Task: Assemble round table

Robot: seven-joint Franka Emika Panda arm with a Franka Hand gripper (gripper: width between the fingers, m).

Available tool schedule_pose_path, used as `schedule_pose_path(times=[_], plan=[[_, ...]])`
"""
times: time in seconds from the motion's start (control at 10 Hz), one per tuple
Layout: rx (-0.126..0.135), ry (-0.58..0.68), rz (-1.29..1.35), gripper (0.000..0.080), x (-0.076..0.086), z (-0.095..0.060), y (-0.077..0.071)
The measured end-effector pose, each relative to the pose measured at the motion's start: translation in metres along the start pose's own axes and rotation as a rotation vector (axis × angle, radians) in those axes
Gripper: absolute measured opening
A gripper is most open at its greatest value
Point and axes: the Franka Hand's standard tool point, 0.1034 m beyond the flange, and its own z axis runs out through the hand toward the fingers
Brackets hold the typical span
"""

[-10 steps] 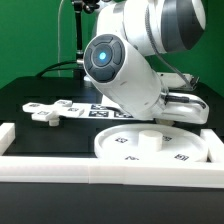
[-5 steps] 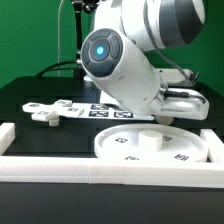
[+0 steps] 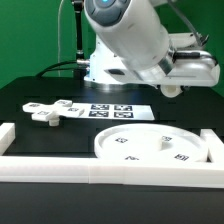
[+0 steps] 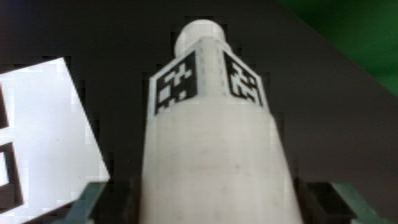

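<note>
Item: round table set, white plastic, three tagged parts, assembly at an early stage. Leg (image 4: 214, 140): short cylinder with two square tags near its far end, standing lengthwise out of the jaws in the wrist view. The jaws are closed about its lower part, with a dark finger (image 4: 80, 203) showing on either side of it. The leg is carried well above the black worktop (image 3: 50, 135), and in the exterior view its end shows below the gripper. Disc (image 3: 155, 148): large, rimmed, lying flat at the near side toward the exterior view's right, just behind the near border rail (image 3: 90, 168); nothing is fitted to it. Foot piece (image 3: 48, 110): cross-shaped, lying loose toward the exterior view's left, well apart from the disc. Marker board (image 3: 112, 110): flat on the worktop between foot piece and arm base, farther back than the disc. Step in hand, as I judge it: the leg is held aloft in transit, not yet brought to the disc. The next move calls for carrying the leg over the disc's middle, turning it upright so its end faces the disc, then lowering it squarely. A tilted approach would likely skid the leg across the disc. Whether the disc has a socket there cannot be made out.
</note>
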Motion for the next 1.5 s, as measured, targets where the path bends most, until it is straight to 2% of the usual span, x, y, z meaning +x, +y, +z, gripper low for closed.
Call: schedule_pose_path(times=[0.1, 0.4, 0.5, 0.6, 0.7, 0.8, 0.9, 1.1, 1.2, 1.3, 1.4, 1.5], plan=[[0.001, 0.002, 0.003, 0.0409, 0.002, 0.001, 0.001], [0.017, 0.251, -0.073, 0.0409, 0.017, -0.013, -0.007], [0.002, 0.321, -0.102, 0.0409, 0.016, -0.027, -0.009], [0.001, 0.381, -0.137, 0.0409, 0.014, -0.043, -0.014], [0.011, 0.477, -0.164, 0.0409, 0.013, -0.062, -0.02], [0.018, 0.556, -0.175, 0.0409, 0.011, -0.068, -0.023], [0.018, 0.604, -0.174, 0.0409, 0.013, -0.065, -0.022], [0.024, 0.753, -0.187, 0.0409, 0.018, -0.068, -0.024], [0.014, 0.816, -0.214, 0.0409, 0.021, -0.071, -0.024], [-0.041, 0.942, -0.322, 0.0409, 0.029, -0.083, -0.021], [-0.082, 1.021, -0.396, 0.0409, 0.032, -0.093, -0.02], [-0.103, 1.061, -0.443, 0.0409, 0.034, -0.104, -0.02]])
